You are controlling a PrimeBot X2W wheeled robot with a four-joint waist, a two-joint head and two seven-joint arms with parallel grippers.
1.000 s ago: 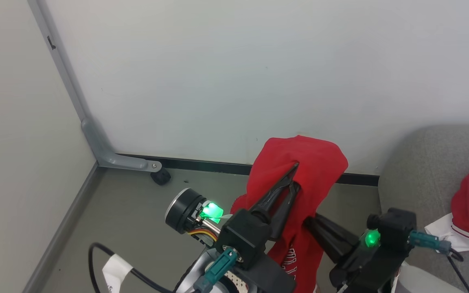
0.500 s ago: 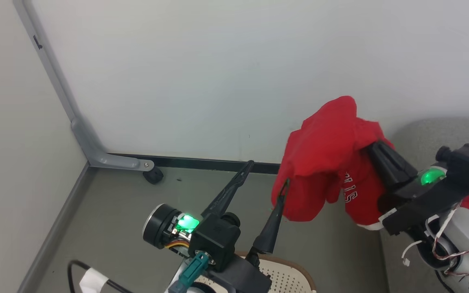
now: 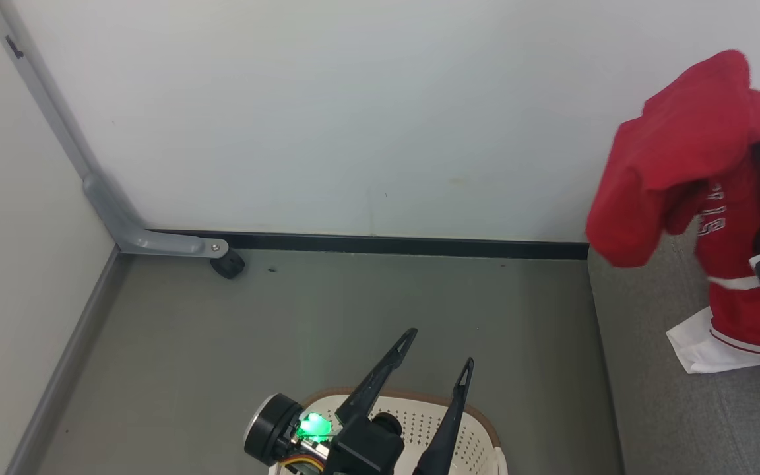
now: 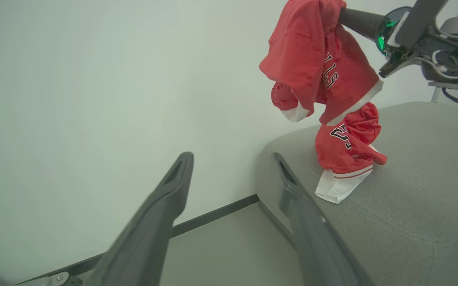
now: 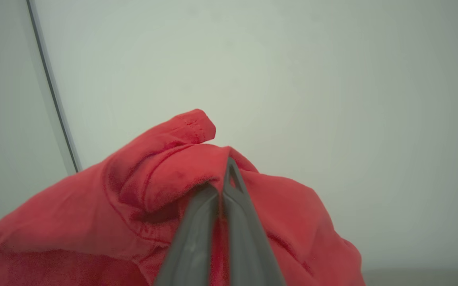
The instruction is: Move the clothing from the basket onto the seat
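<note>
**A:** Where is the clothing right now?

**B:** One red jersey (image 4: 316, 59) hangs in a bunch from the right gripper (image 5: 223, 178), far out on the right above the grey seat (image 3: 650, 409). The fingers are pinched tight on a fold near the top of it. A second jersey (image 4: 346, 153), with a white sleeve poking out, lies crumpled on the seat right below. I can't tell whether the two touch.

**A:** And the left gripper (image 3: 438, 348)?

**B:** It's spread wide with nothing in it, over the basket (image 3: 485, 429) at the near edge. It hides part of the basket's inside, so I can't say if more clothing is left there.

**A:** How do you think the fabric will handle?

**B:** It looks light, limp and floppy, the way it drapes over the fingers. I'd expect it to drop in a heap once let go, though a loose fold might cling to a finger.

**A:** Where's the best place to take hold?

**B:** A thick gathered fold, or a hem or collar. A single thin layer could slide out of the pinch.
</note>
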